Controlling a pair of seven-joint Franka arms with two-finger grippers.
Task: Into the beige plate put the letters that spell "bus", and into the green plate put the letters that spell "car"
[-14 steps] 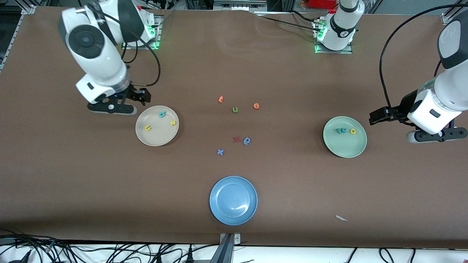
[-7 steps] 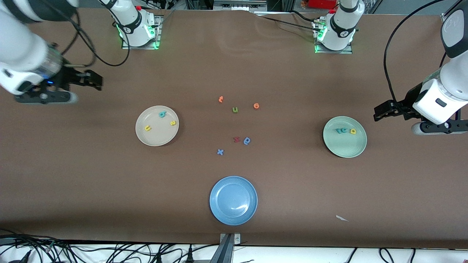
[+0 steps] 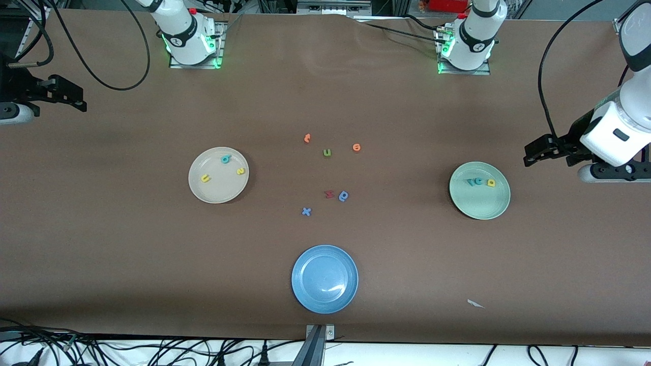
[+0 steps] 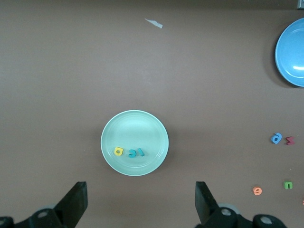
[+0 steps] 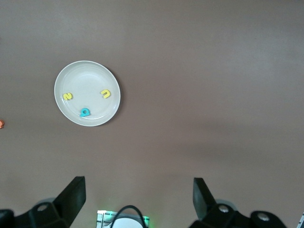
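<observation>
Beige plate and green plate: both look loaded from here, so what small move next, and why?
Probably none beyond parking. The beige plate holds the teal b, yellow u and yellow s; the green plate holds teal r, teal c and yellow a. Left pincer and right pincer are open, empty.

b, u, s letters (image 3: pixel 225 159) in beige plate (image 3: pixel 216 194), c, a, r letters (image 3: pixel 480 182) in green plate (image 3: pixel 480 209)

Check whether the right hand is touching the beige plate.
Apart. The front view shows the right hand near the table's edge, bare tabletop between it and the beige plate.
</observation>
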